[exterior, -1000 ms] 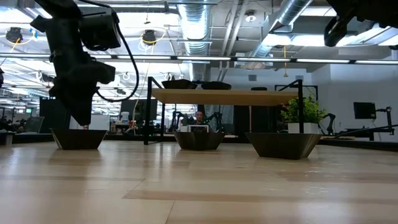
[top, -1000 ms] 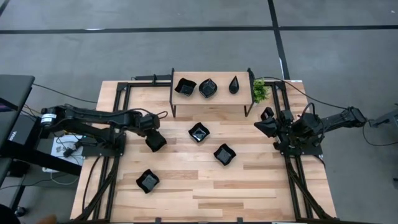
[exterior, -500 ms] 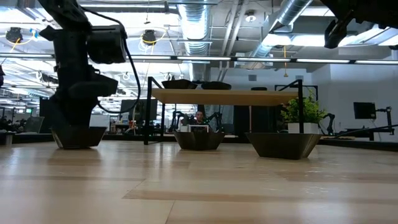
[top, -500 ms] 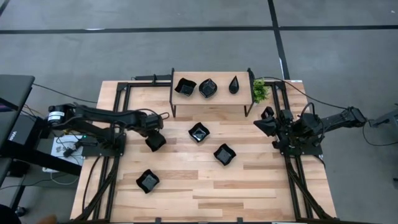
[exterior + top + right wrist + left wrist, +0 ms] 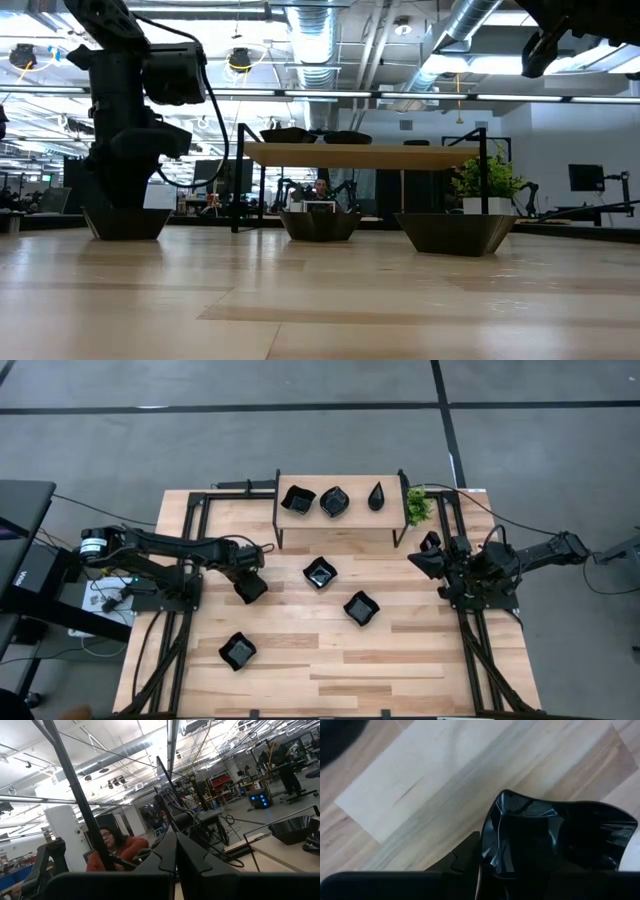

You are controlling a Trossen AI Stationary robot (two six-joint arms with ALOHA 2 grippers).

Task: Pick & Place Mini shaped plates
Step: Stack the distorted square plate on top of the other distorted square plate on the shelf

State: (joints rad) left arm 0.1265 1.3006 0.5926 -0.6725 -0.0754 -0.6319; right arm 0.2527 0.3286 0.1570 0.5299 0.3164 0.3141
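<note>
My left gripper (image 5: 248, 584) stands over the left part of the table, part open around the rim of a black wavy-rimmed mini plate (image 5: 545, 840). In the low view that plate (image 5: 125, 222) rests with its base on the wood. Three more black mini plates lie on the table: one in the middle (image 5: 320, 571), one to its right (image 5: 361, 607) and one near the front left (image 5: 237, 651). My right gripper (image 5: 430, 558) is shut and empty, high at the table's right edge. My left gripper has the plate's rim (image 5: 487, 845) at one side between its two fingers. One finger (image 5: 462, 862) is outside the wall; the other is hidden behind the plate. The fingers come from above, pointing down. The plate's base (image 5: 125, 232) is on the table.
A low wooden shelf (image 5: 356, 512) on black legs stands at the far middle, with three black plates (image 5: 334, 501) on it. A small green plant (image 5: 418, 506) stands at its right end. A person (image 5: 117, 850) sits beyond the table.
My left gripper has come down from just above the plate onto it. The plate has stayed on the table.
</note>
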